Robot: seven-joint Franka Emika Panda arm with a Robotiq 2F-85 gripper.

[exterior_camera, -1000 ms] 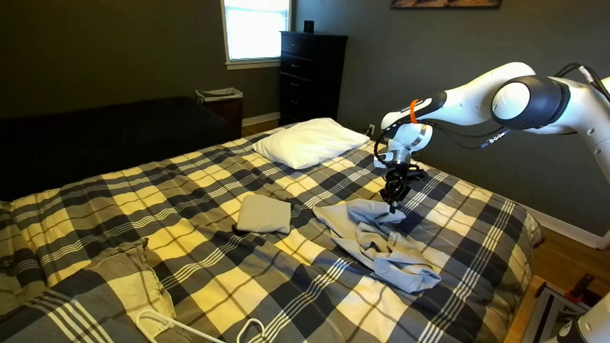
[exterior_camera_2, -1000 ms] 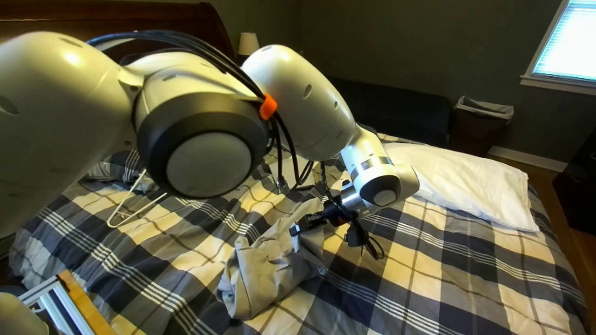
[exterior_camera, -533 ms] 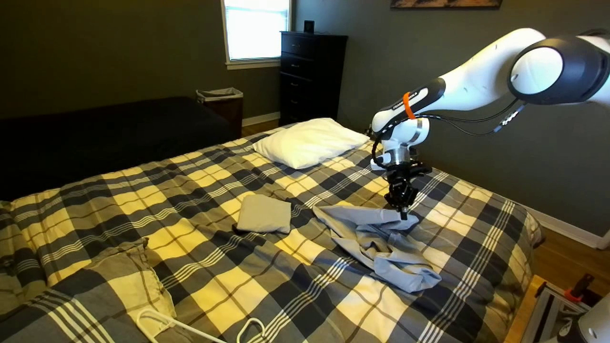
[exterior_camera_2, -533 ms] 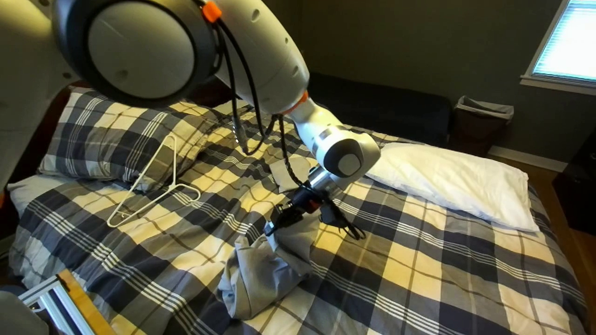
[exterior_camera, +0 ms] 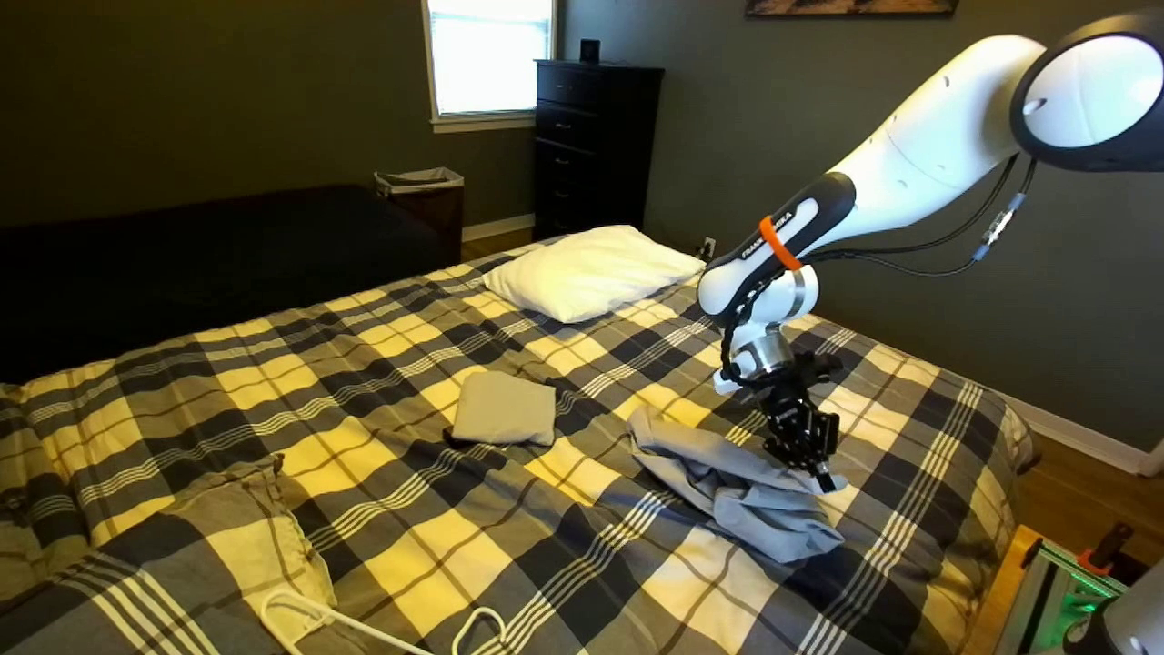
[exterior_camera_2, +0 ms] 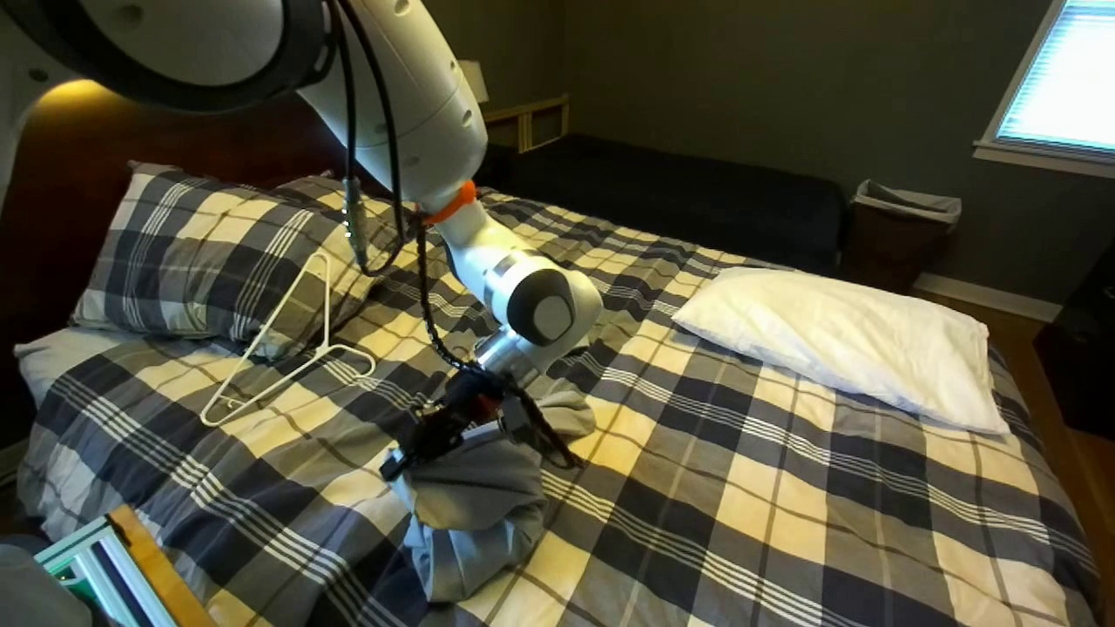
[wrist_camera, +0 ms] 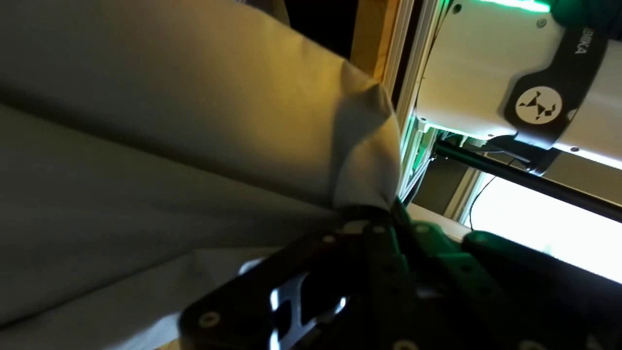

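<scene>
A grey cloth (exterior_camera: 768, 523) lies crumpled on the plaid bed; it also shows in an exterior view (exterior_camera_2: 475, 544). My gripper (exterior_camera: 824, 479) is shut on an edge of this cloth, low over the bed; it also shows in an exterior view (exterior_camera_2: 396, 464). In the wrist view, the cloth (wrist_camera: 194, 141) fills the left side and gathers to a pinched point at the dark fingertips (wrist_camera: 376, 214). Part of the cloth is hidden behind the gripper. A folded grey cloth (exterior_camera: 506, 409) lies flat on the bed, apart from the gripper.
A white pillow (exterior_camera: 591, 273) lies at the bed's far end. A white hanger (exterior_camera_2: 327, 300) leans on a plaid pillow (exterior_camera_2: 218, 252). The robot's platform (exterior_camera_2: 144, 557) stands at the bed's edge. A dark dresser (exterior_camera: 596, 150) and a hamper (exterior_camera: 423, 205) stand behind.
My gripper has moved toward the platform side of the bed and slightly higher, drawing the cloth's edge along. The cloth is folded over and more bunched. Green light now shows at the platform.
</scene>
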